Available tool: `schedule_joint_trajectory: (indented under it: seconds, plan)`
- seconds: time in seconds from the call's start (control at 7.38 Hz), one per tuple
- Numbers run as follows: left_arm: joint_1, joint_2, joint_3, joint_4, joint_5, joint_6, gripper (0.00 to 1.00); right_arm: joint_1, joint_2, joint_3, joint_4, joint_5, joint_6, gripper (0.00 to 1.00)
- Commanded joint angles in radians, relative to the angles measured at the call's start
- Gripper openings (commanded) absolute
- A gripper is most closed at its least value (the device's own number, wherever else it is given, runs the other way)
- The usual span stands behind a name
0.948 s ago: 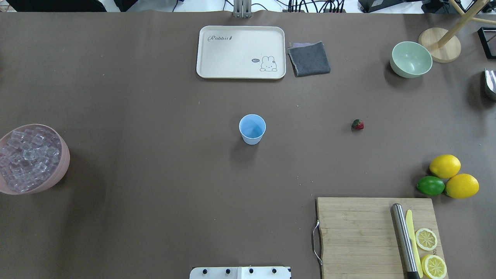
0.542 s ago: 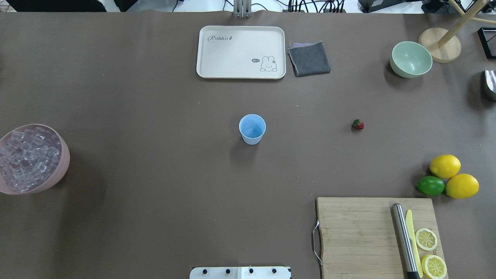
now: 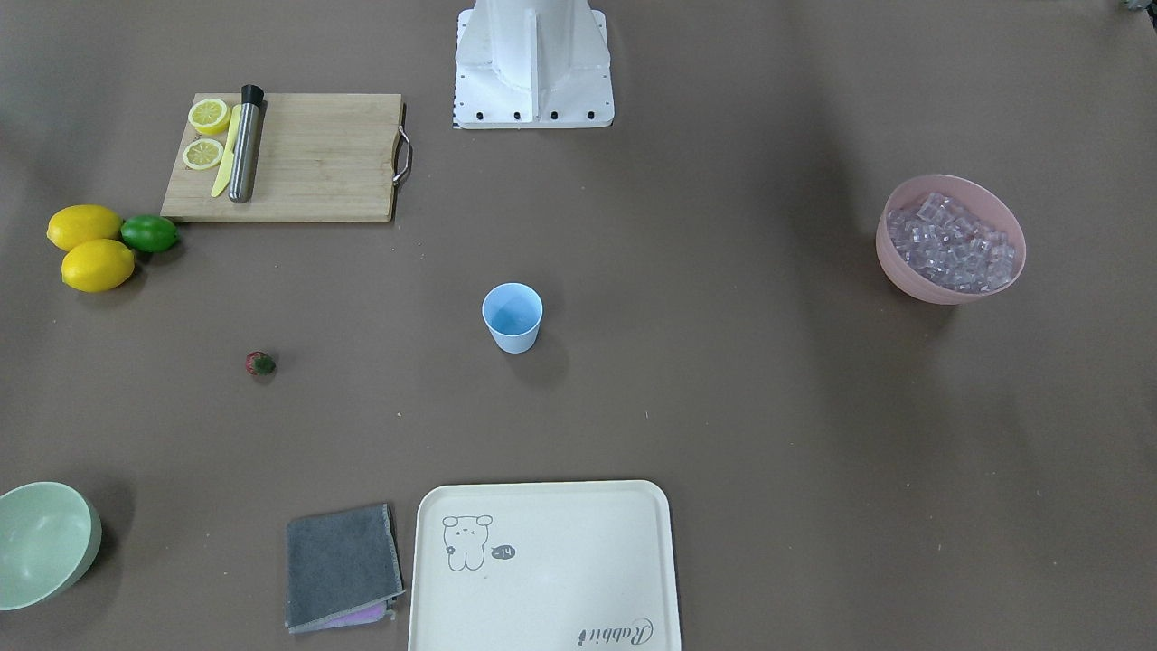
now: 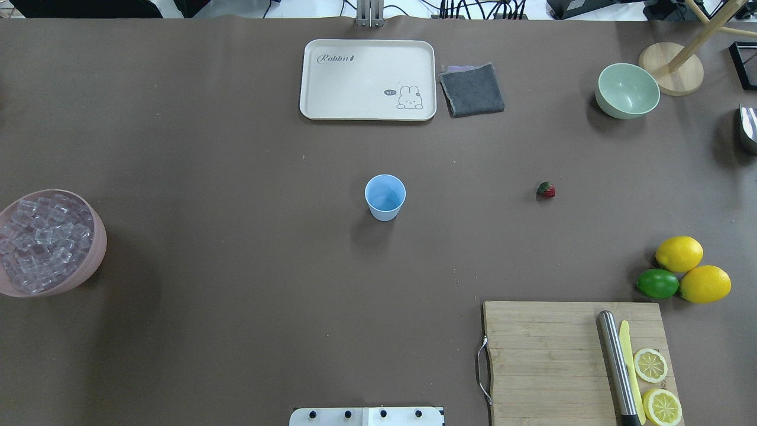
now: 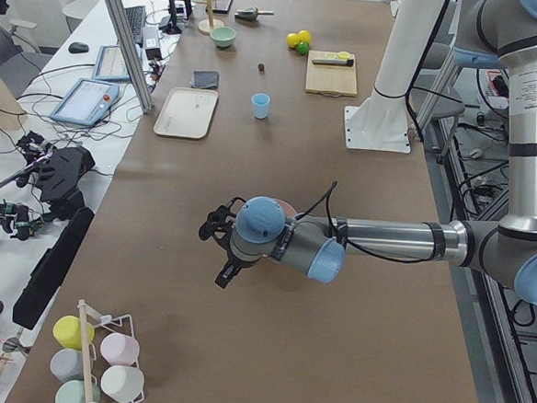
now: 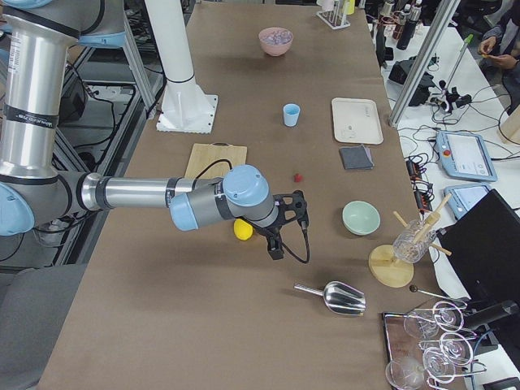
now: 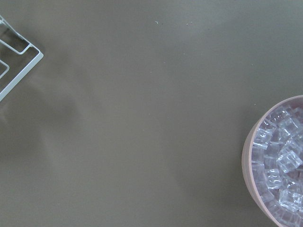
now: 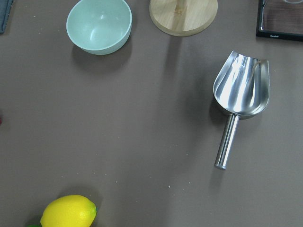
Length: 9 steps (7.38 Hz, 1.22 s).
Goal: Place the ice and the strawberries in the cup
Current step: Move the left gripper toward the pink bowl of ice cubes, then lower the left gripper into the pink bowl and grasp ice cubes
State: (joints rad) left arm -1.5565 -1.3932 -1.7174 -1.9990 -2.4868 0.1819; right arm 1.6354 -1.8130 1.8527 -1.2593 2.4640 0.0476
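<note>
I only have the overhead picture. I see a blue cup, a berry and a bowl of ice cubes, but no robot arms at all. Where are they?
Observer: One is off your picture's left side. The left gripper hangs over the table beyond the pink bowl, and its wrist camera catches the ice at the edge of its frame.
Visitor: And the other arm?
Observer: It reaches out high over the opposite end of the table, with the right gripper well above the level of the lemons.
Visitor: What would it lift ice with?
Observer: Perhaps the metal scoop. It lies empty on the table, and your picture cuts it off at the right edge.
</note>
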Motion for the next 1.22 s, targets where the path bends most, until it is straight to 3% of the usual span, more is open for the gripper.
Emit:
schedule_joint_trajectory:
  seconds: [0.0,0.27,0.54,1.08]
  plan:
    - [0.082,0.006,-0.024,-0.099,0.009,-0.272,0.99,-0.002,0.001,0.000,0.006,0.006,0.044,1.00]
    - [0.198,0.017,-0.027,-0.245,0.058,-0.483,0.99,-0.003,0.000,0.003,0.012,0.006,0.070,1.00]
    - [0.344,0.017,-0.108,-0.253,0.173,-0.683,0.99,-0.005,-0.002,0.003,0.012,0.006,0.070,1.00]
    - [0.574,0.089,-0.188,-0.253,0.385,-0.857,0.99,-0.005,-0.003,0.002,0.012,0.006,0.072,1.00]
